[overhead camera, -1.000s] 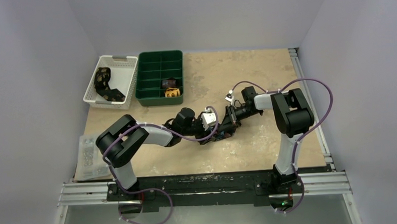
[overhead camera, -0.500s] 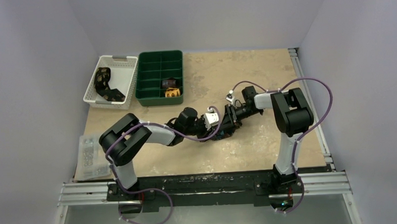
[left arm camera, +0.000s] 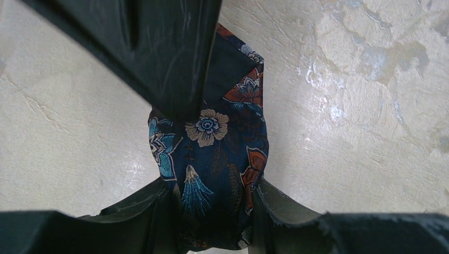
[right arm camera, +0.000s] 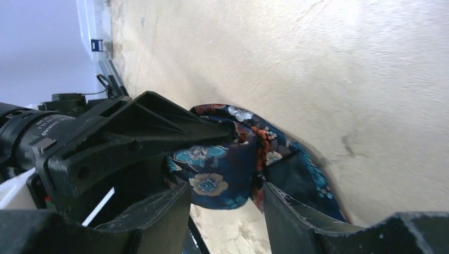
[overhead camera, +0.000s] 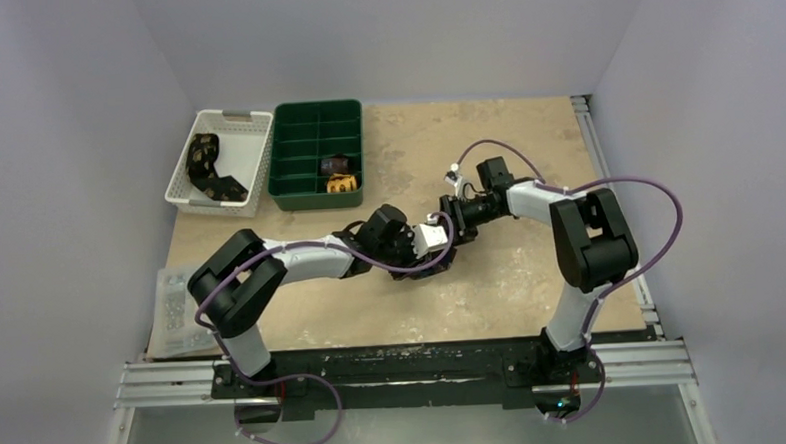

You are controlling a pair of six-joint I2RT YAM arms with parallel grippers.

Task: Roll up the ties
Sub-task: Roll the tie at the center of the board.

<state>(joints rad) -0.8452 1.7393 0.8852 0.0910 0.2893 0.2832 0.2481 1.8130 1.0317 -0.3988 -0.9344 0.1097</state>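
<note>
A dark navy tie [left arm camera: 212,153] with a floral print is rolled up on the table. My left gripper [left arm camera: 212,198] is shut on the roll, one finger on each side. In the top view the left gripper [overhead camera: 439,258] meets the right gripper [overhead camera: 452,224] at the table's middle, and the roll is mostly hidden under them. In the right wrist view the roll [right arm camera: 225,169] lies just past my right gripper [right arm camera: 225,209], whose jaws stand apart with bare table between them. One right finger [left arm camera: 159,53] reaches over the roll's top.
A white basket [overhead camera: 249,158] at the back left holds a black-and-gold tie [overhead camera: 204,162]. The green tray [overhead camera: 296,146] beside it holds a brown roll [overhead camera: 335,165] and a yellow roll [overhead camera: 340,184]. A clear bag [overhead camera: 178,311] lies at the left edge.
My left gripper has stayed nearly in place with the rolled tie. My right gripper has drawn back a little toward the far side, and its elbow has swung right.
</note>
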